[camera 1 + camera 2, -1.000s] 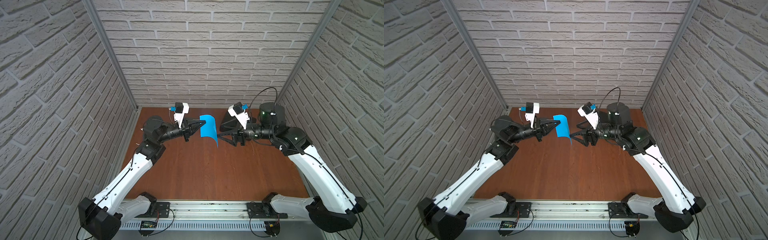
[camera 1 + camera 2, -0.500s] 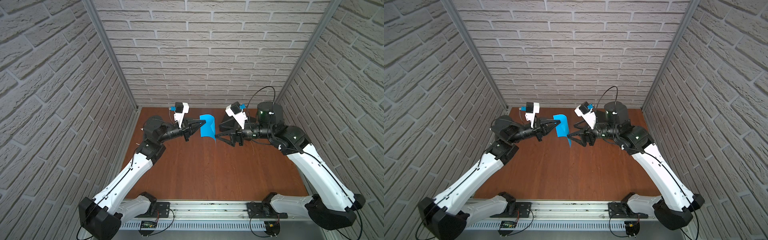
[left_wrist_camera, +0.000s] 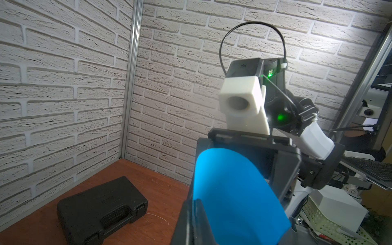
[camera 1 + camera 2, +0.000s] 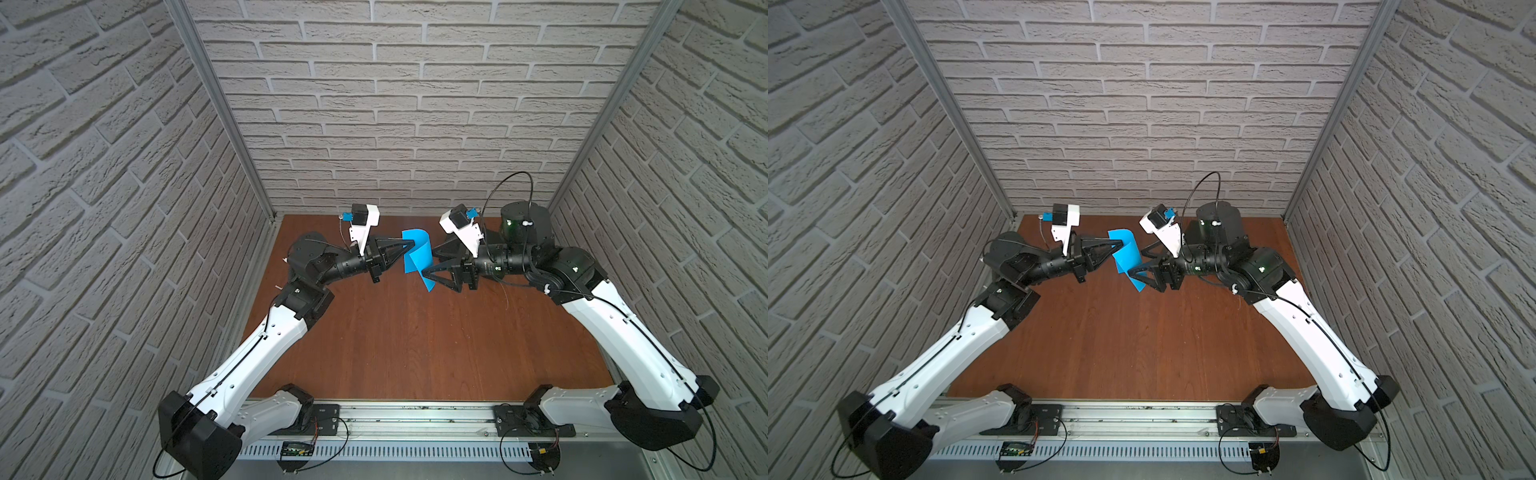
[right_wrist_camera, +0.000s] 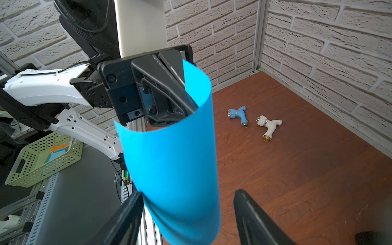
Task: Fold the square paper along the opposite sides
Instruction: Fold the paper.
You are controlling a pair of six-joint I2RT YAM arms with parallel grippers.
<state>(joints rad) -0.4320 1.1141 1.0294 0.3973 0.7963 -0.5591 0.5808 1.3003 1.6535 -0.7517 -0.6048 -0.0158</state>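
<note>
Compared with a second earlier, the right end effector (image 4: 430, 262) is found shifted toward the left arm. The hanging lower part of the square paper (image 4: 417, 255) is now bracketed by its jaws, which are spread wide and grasp nothing. In the right wrist view the sheet is seen just beside one jaw, and contact cannot be confirmed. The left end effector (image 4: 409, 248) is unchanged in place and is clenched on one edge of the paper. The paper is held in the air above the worktop (image 4: 415, 340), curled into an arch. A black case (image 3: 101, 207) is seen on the worktop in the left wrist view. A blue tap (image 5: 238, 113) and a white tap (image 5: 268, 125) are seen lying near each other in the right wrist view.
</note>
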